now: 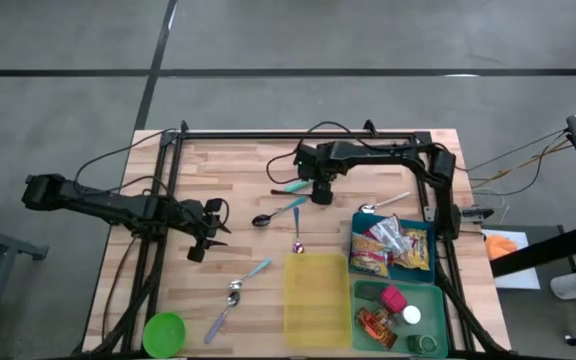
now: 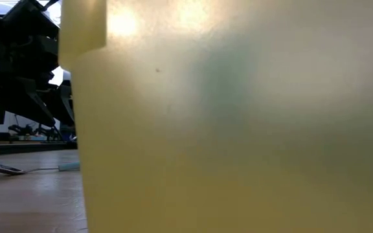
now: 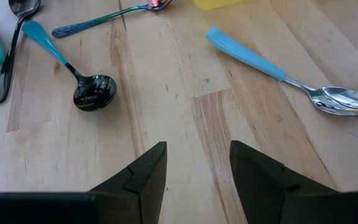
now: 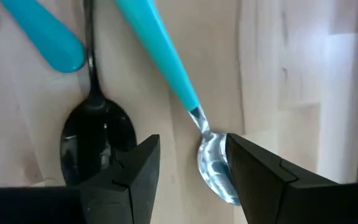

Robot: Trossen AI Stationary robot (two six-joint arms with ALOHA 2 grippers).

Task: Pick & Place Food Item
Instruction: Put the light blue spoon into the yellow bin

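a: right up against the low camera, the yellow tray (image 2: 238, 129) fills nearly the whole picture, a pale translucent wall. past its edge you just catch a spoon bowl lying on the wood.

b: from above, that tray sits on the wooden table (image 1: 218, 160), at the near-middle. beside it, toward the right arm's side, a blue bin (image 1: 360, 222) holds snack packets (image 1: 388, 248), and a green bin (image 1: 438, 300) below it holds more small food items, one of them pink. nothing in either bin is held.

a: and the left gripper (image 1: 211, 222)?

b: it hangs over bare wood on the left part of the table, fingers spread, nothing between them. its wrist view shows a silver spoon with a light blue handle (image 3: 278, 71) ahead of it, and a black-bowled spoon with a blue handle (image 3: 73, 68) off to the other side.

a: right gripper (image 1: 321, 192) is toward the far middle, low over the cutlery. fingers parted here too, gripping nothing.

b: between those fingers, in its wrist view, lies the bowl of a teal-handled spoon (image 4: 185, 99), and just beside it a black spoon (image 4: 95, 124). whether the fingers touch the table, i cannot tell.

a: one more: a green lid (image 1: 164, 333) at the near left corner, well apart from both arms.
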